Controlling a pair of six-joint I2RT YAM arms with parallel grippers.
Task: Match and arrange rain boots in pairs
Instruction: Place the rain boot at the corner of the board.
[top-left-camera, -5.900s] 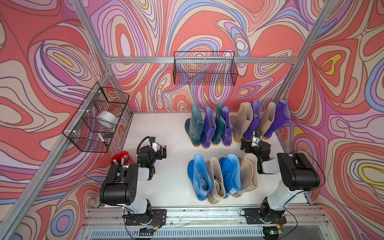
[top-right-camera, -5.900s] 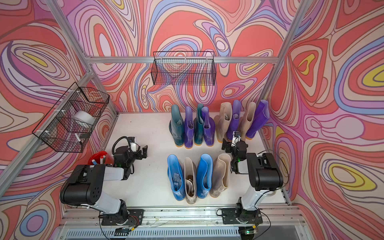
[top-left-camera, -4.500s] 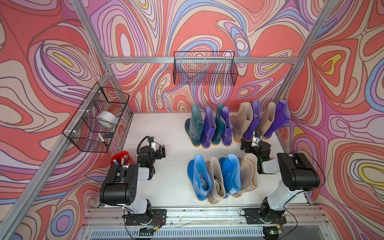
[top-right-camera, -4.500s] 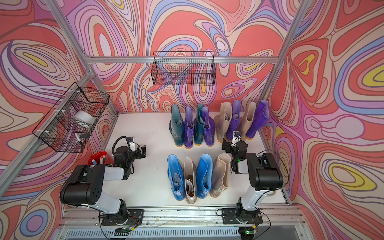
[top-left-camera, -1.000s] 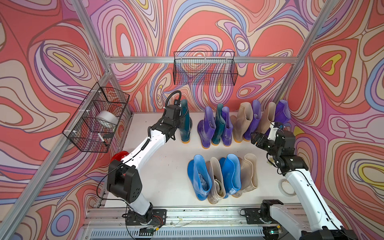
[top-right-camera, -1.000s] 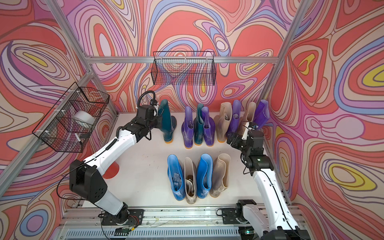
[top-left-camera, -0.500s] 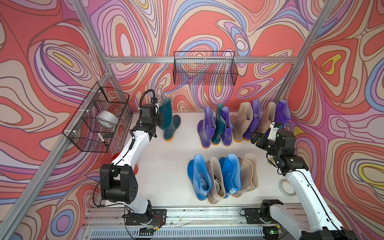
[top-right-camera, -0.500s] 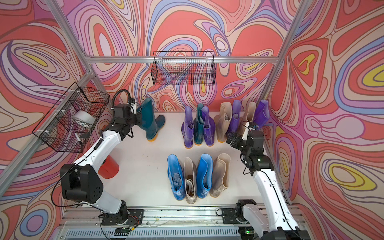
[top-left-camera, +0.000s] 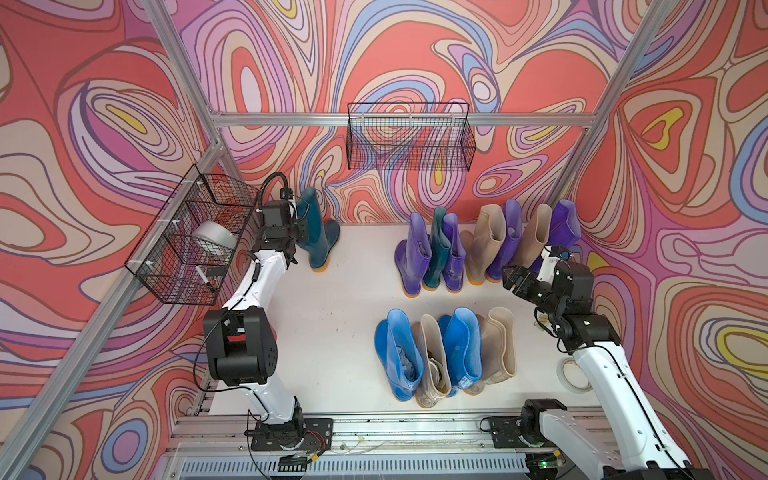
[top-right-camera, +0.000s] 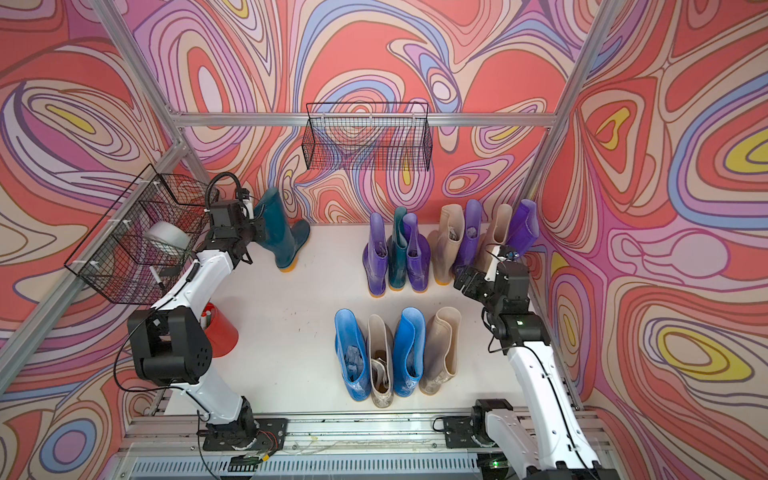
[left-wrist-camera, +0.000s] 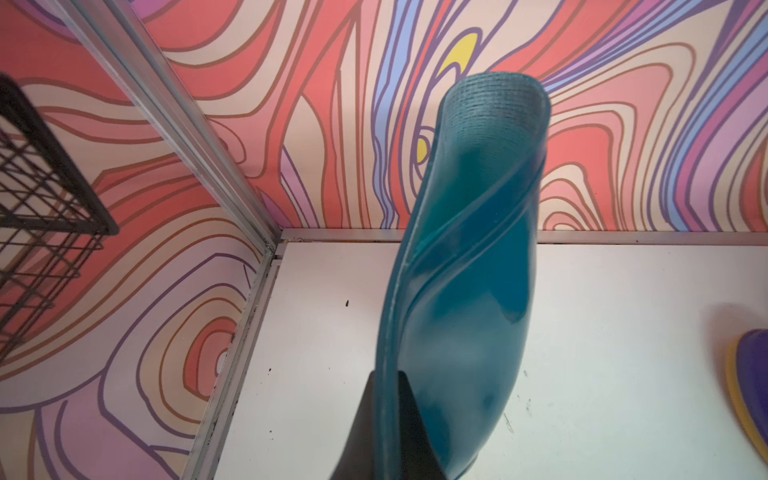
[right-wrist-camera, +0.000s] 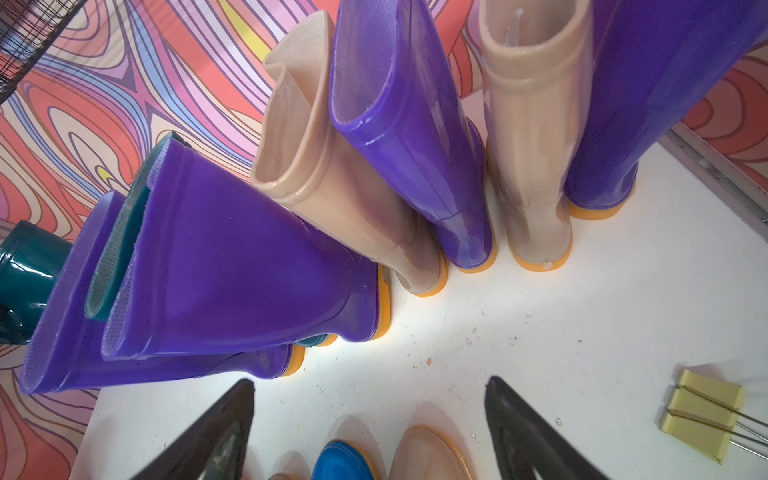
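Left wrist view: the left hand (left-wrist-camera: 388, 399) is clenched on the top rim of a dark teal rain boot (left-wrist-camera: 469, 291), pinching the shaft wall between its dark fingers (left-wrist-camera: 361, 428), close to a back corner of the white bench (left-wrist-camera: 332, 332). In both top views this boot leans, its toe pointing away from the hand and its orange sole down at the bench; whether the sole touches cannot be told. The right hand (right-wrist-camera: 370, 382) hangs with fingers (right-wrist-camera: 208, 432) spread wide, grasping nothing, just short of a row of seven rain boots (top-left-camera: 484, 245): purple, teal, purple, beige, purple, beige, purple. The second teal boot (top-left-camera: 436, 245) stands in that row, well apart from the left hand. Nearer the arms' bases than the right hand, two blue boots (top-left-camera: 399, 357) and two beige boots (top-left-camera: 498, 349) stand alternating.
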